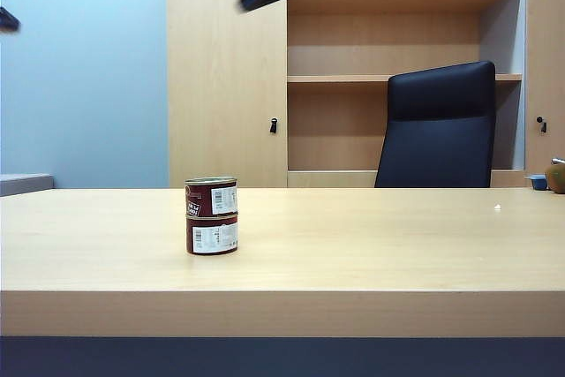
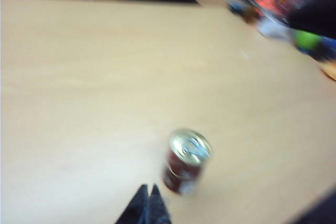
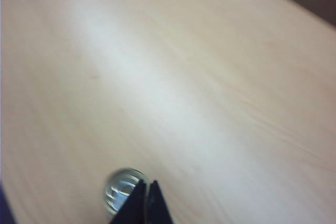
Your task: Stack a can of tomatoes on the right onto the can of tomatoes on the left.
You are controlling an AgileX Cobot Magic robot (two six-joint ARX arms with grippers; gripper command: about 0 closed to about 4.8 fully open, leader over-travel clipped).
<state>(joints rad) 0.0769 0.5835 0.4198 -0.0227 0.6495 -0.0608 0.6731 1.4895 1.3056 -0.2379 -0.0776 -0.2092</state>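
Bare table (image 1: 371,253) spreads wide on every side of the stacked cans: upper can (image 1: 211,197) sits squarely on lower can (image 1: 212,236), well back from the front edge. Both pincers, left (image 2: 148,190) and right (image 3: 146,186), hover above the stack, tips pressed together, holding nothing.

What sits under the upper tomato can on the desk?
The upper tomato can stands directly on the lower tomato can, which rests on the desk. The lower can's lid is covered. Both pincers, left and right, are shut and clear above.
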